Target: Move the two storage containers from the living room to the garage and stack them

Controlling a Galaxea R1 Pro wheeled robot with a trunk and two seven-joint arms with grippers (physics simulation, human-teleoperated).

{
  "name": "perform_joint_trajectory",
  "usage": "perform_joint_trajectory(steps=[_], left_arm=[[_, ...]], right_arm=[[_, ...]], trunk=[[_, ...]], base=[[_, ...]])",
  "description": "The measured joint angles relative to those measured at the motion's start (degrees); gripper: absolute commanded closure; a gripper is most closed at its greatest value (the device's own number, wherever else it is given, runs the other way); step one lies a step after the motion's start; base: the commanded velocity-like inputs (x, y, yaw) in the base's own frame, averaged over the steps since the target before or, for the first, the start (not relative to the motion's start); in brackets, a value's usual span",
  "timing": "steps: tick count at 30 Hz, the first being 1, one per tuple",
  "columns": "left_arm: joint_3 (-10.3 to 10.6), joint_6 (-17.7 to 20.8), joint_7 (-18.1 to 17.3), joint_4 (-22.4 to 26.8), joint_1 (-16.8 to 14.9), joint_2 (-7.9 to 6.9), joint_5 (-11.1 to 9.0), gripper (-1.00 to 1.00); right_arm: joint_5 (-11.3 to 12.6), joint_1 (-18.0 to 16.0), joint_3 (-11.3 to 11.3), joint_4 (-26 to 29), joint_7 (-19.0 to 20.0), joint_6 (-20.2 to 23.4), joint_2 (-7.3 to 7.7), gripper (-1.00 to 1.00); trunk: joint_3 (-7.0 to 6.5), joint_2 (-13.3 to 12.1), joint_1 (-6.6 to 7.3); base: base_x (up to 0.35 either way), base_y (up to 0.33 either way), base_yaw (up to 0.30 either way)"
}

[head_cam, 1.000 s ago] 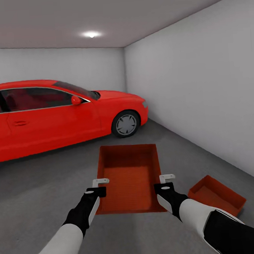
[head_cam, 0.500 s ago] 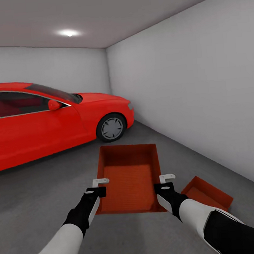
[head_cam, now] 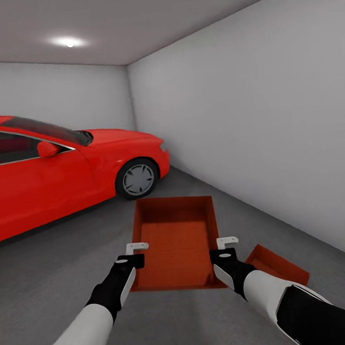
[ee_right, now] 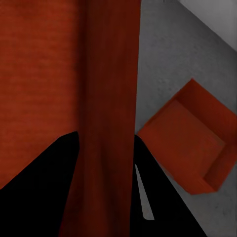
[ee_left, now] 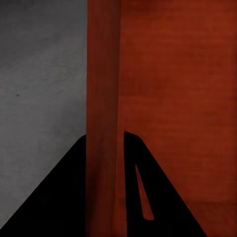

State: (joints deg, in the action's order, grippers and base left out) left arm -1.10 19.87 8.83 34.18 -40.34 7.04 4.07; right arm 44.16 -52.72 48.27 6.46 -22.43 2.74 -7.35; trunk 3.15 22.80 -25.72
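Here, garage, one bin (head_cam: 175, 242) carried off the floor (head_cam: 56, 275), left gripper (head_cam: 133, 253) and right gripper (head_cam: 225, 247) each clamped on a side wall, second bin (head_cam: 276, 268) on concrete beside right arm, red car (head_cam: 63, 165) beyond.

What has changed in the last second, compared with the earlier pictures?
The head camera has turned right: the red car and the container on the floor slid left in the picture, so they did not move themselves. The held container stays gripped by the left tool and right tool, each on a side wall, in the same pose.
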Motion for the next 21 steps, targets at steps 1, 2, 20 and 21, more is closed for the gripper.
perform_joint_trajectory(steps=[1,2,20,21], left_arm=[[0.2,0.2,0.1,0.1,0.0,-0.04,-0.1,1.00],[0.2,0.2,0.1,0.1,0.0,-0.03,-0.1,1.00],[0.2,0.2,0.4,-0.4,0.0,0.21,0.0,1.00],[0.2,0.2,0.4,-0.4,0.0,0.21,-0.1,1.00]], right_arm=[[-0.1,0.0,-0.1,0.0,0.0,0.0,-0.01,1.00],[-0.1,0.0,-0.1,-0.1,0.1,0.0,-0.01,1.00],[-0.4,0.0,-0.3,-0.8,0.8,-0.1,-0.01,1.00],[-0.4,0.0,-0.3,-0.8,0.8,-0.1,-0.01,1.00]], trunk=[[0.00,0.0,0.00],[0.00,0.0,0.00],[-0.01,0.0,-0.03],[-0.01,0.0,-0.03]], base=[[0.306,0.000,-0.006],[0.273,0.000,-0.003],[0.029,0.000,0.000],[0.022,0.006,0.000]])
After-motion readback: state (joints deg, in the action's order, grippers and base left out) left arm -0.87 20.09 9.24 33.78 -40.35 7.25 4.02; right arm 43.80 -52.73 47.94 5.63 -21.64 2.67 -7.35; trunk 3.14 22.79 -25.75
